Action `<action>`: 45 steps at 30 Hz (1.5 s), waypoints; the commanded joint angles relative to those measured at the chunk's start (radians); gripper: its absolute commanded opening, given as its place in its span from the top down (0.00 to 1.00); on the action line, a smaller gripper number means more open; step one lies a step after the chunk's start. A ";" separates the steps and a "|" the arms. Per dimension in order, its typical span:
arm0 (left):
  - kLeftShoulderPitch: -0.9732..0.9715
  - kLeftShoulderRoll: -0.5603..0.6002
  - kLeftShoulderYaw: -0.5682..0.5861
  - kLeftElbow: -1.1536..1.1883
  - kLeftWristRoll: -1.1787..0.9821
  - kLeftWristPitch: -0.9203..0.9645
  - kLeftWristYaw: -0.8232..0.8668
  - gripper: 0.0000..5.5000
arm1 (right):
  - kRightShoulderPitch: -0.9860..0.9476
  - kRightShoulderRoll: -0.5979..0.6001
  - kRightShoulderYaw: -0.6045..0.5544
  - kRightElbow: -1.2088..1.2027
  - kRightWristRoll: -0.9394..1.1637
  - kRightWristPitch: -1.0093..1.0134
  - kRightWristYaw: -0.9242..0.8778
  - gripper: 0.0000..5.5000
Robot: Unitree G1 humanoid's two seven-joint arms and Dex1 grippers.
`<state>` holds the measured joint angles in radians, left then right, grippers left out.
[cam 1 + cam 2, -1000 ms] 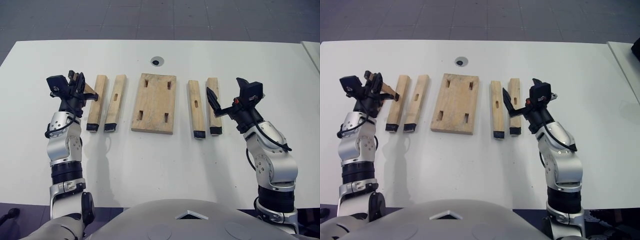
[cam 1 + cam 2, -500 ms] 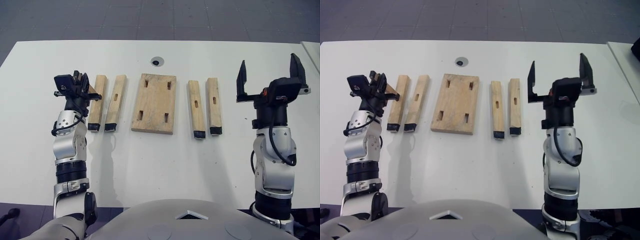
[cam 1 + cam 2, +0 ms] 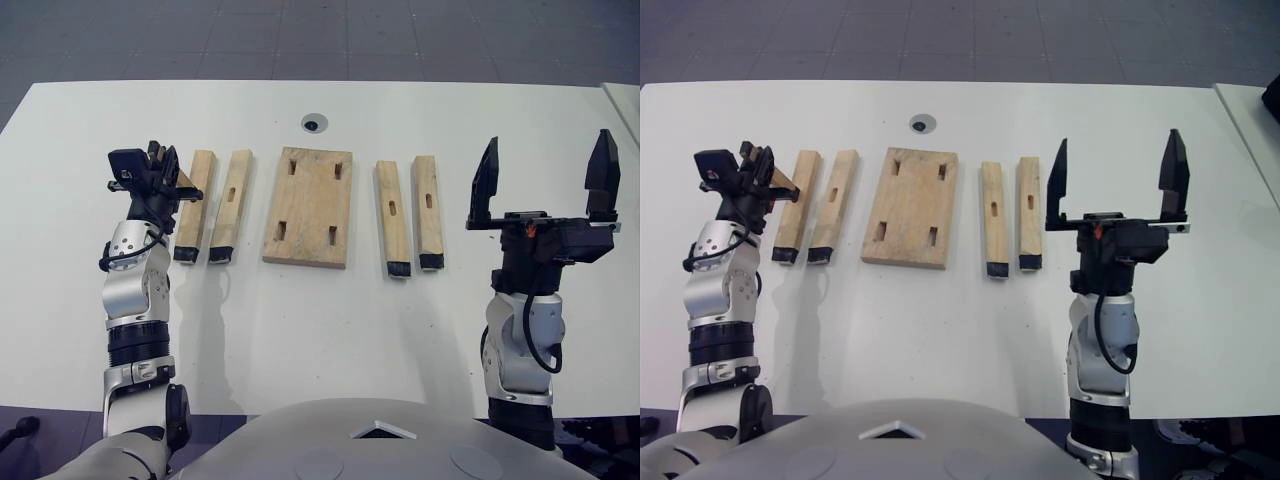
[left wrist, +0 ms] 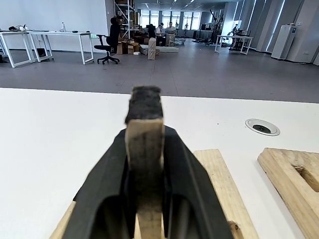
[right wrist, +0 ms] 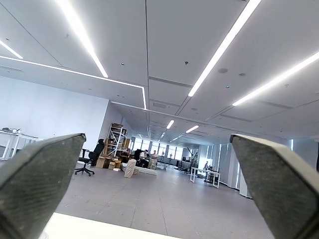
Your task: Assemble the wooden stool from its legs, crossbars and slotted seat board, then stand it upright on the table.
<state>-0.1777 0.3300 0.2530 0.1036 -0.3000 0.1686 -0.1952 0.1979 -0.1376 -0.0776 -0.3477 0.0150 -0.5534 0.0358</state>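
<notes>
Left gripper is clamped on a crossbar at frame left — probably stiff, light wood, best pinched mid-length; right gripper fingers wide apart.

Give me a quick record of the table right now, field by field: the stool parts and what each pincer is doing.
Seat board: flat at the table's centre, slots showing
Left legs: flat, side by side, left of the board
Right legs: flat, side by side, right of the board
Left pincer: shut on a crossbar, by the outermost left leg
Right pincer: open, empty, pointing up
Assembly: one crossbar's end set in the outermost left leg's slot
</notes>
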 commanded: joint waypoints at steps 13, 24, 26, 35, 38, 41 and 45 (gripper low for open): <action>-0.274 0.186 0.081 -0.236 -0.010 0.219 0.023 0.43 | -0.040 0.012 -0.007 0.010 0.021 0.080 0.008 0.02; -0.516 0.193 0.065 0.030 0.017 0.182 0.005 0.08 | -0.070 0.014 0.004 0.021 0.023 0.096 0.028 0.02; -0.450 0.163 0.072 0.078 0.011 0.177 0.001 0.02 | -0.068 0.018 0.008 0.023 0.021 0.096 0.030 0.02; -0.253 0.076 0.010 0.383 0.064 0.089 -0.035 0.02 | -0.079 0.024 0.010 0.044 0.016 0.094 0.032 0.02; -0.291 0.106 0.036 0.377 0.058 0.045 -0.020 0.02 | -0.072 0.023 0.009 0.044 0.017 0.094 0.032 0.02; -0.346 0.126 0.062 0.270 0.025 0.032 -0.017 0.02 | -0.060 0.025 0.010 0.045 0.015 0.095 0.032 0.02; -0.397 0.167 0.115 0.107 -0.024 0.041 -0.020 0.02 | -0.056 0.025 0.013 0.060 0.006 0.112 0.031 0.02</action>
<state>-0.5362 0.4538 0.3391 0.2820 -0.3118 0.2022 -0.2109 0.1343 -0.1148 -0.0654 -0.2988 0.0282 -0.4597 0.0662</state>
